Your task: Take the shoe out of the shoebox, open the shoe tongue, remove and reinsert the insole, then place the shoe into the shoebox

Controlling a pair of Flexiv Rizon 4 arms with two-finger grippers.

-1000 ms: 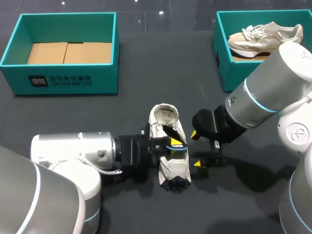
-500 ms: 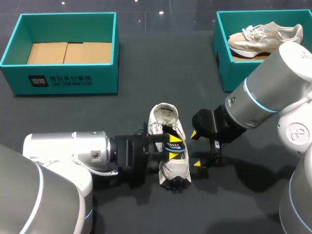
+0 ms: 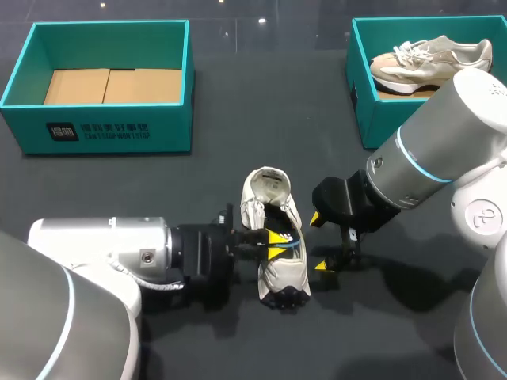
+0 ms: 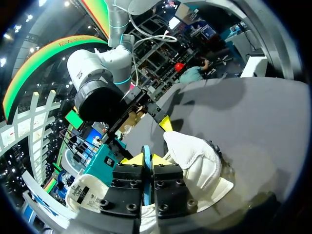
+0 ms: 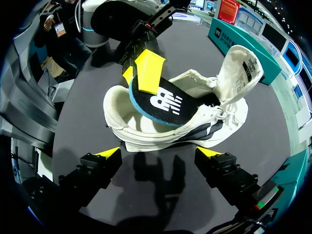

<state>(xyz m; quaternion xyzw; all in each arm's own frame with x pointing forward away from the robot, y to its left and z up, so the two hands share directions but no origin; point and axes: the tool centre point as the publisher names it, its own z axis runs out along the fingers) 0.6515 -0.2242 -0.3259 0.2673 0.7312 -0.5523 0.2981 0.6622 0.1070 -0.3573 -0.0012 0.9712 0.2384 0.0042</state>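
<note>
Nearest you, your left gripper (image 3: 276, 241) is clamped on the heel end of the insole (image 5: 158, 100). Its yellow fingers pinch the blue-edged insole from both sides. That end is raised above the collar while the front end sits inside the shoe (image 5: 195, 131), which lies on its sole mid-table with the tongue folded up.

Nothing holds the shoe down. If you pull or push the insole along its length, friction at the toe will probably drag the whole shoe across the table (image 3: 238, 103) or tip it onto its side. The pinch is narrow and at the very end, so a twist could bend the insole or let it slip free.

Just beyond, your right gripper (image 3: 318, 242) hangs beside the shoe with its fingers spread wide and holding nothing. It is close but apart. If the shoe slides that way, it could bump a fingertip and rotate.

Farthest off, the left shoebox (image 3: 95, 131) holds only cardboard, and the right shoebox (image 3: 360, 103) holds another shoe (image 3: 428, 59). You risk returning this shoe to the wrong box.
</note>
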